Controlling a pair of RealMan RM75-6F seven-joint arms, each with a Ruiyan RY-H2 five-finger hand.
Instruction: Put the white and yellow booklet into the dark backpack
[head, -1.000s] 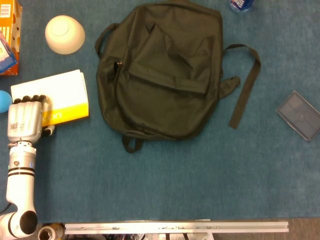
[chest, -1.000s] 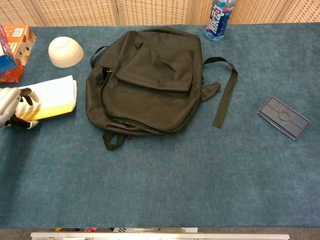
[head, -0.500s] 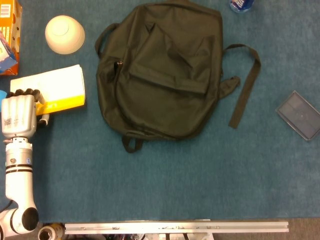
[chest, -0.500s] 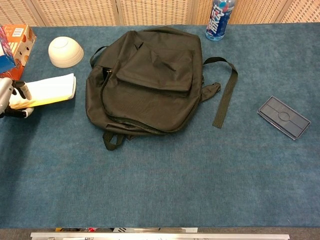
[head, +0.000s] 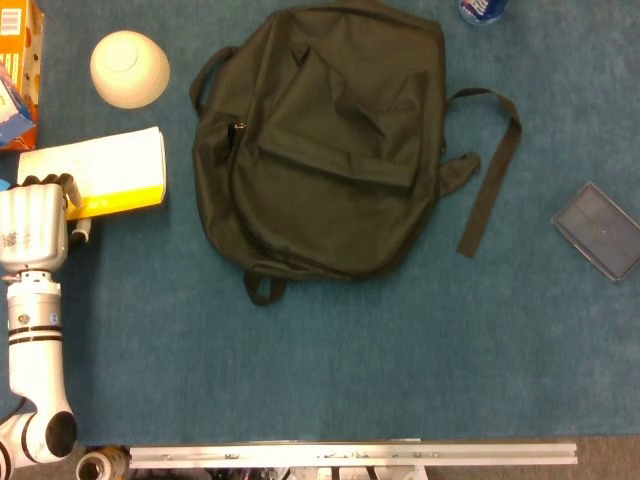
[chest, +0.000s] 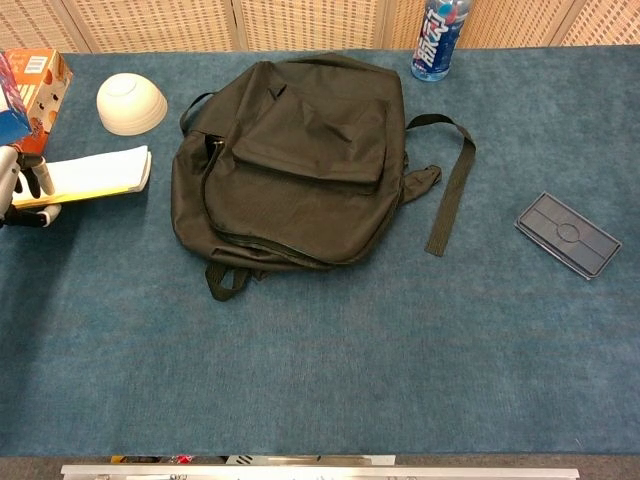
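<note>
The white and yellow booklet (head: 105, 170) is at the far left, and my left hand (head: 32, 230) grips its left end. In the chest view the booklet (chest: 95, 172) appears thin and nearly edge-on, raised off the cloth, with the left hand (chest: 18, 190) at the frame edge. The dark backpack (head: 330, 140) lies flat on the blue cloth to the right of the booklet, with its front pocket up. It shows in the chest view too, as the backpack (chest: 300, 160), and its zip looks partly open along the left side. My right hand is in neither view.
A white bowl (head: 129, 68) sits upside down behind the booklet. An orange box (head: 18, 70) stands at the far left. A bottle (chest: 440, 40) stands behind the backpack, whose strap (chest: 447, 190) trails right. A grey flat case (chest: 567, 235) lies at the right.
My left hand has drawn the booklet leftward and lifted it off the cloth; it now looks flatter and thinner in the chest view. The backpack has not moved.
</note>
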